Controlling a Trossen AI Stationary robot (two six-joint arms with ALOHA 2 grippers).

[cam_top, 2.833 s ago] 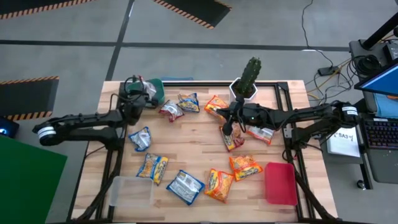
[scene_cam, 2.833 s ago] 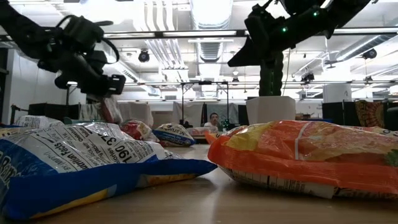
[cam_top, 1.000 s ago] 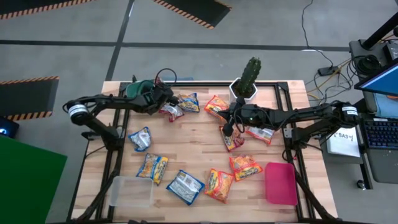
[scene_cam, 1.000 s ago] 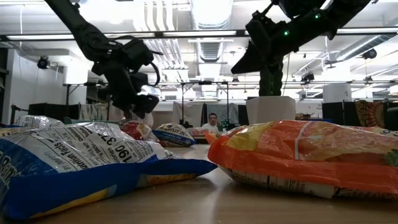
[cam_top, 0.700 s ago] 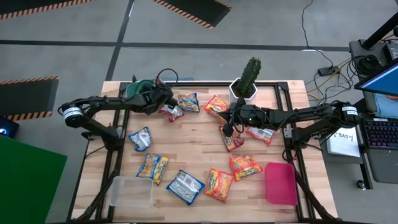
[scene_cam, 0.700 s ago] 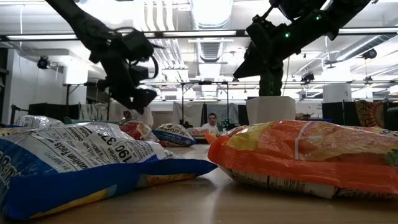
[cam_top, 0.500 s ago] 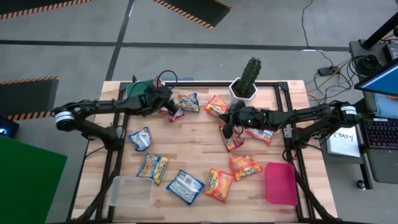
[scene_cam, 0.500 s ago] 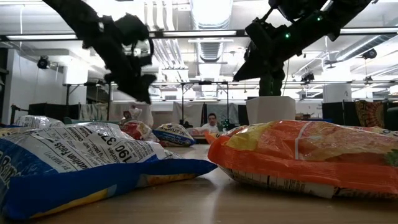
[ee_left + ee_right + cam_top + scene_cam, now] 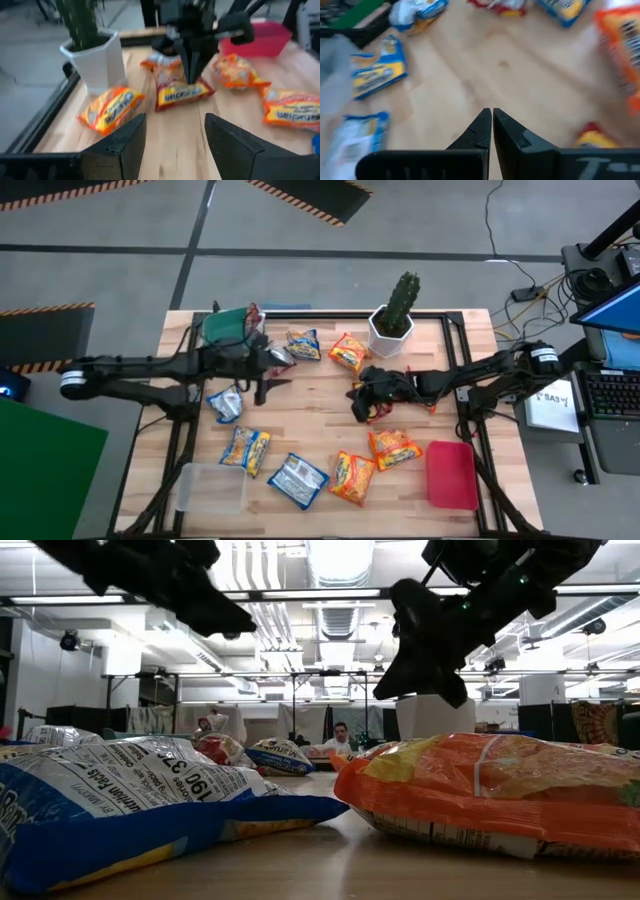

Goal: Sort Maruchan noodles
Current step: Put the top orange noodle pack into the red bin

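Note:
Maruchan noodle packets lie flat and scattered on the wooden table: a red-silver one, blue-yellow ones, and orange ones. My left gripper hangs open and holds nothing, left of the table's middle, pointing almost level toward the right arm. My right gripper is shut with nothing in it. It slants down just above a red packet. In the low view its fingertips stay above the table.
A green tray stands at the far left, a clear tray at the near left and a pink tray at the near right. A cactus in a white pot stands at the far edge. Bare wood lies in the middle.
My left gripper has left the red-silver packet by the green tray. It has risen, swung toward the table's middle and tipped from pointing down to almost level, opening partway. My right gripper has dropped a little toward the table's near edge and rolled, staying shut. A red-silver packet has moved to the green tray's right edge.

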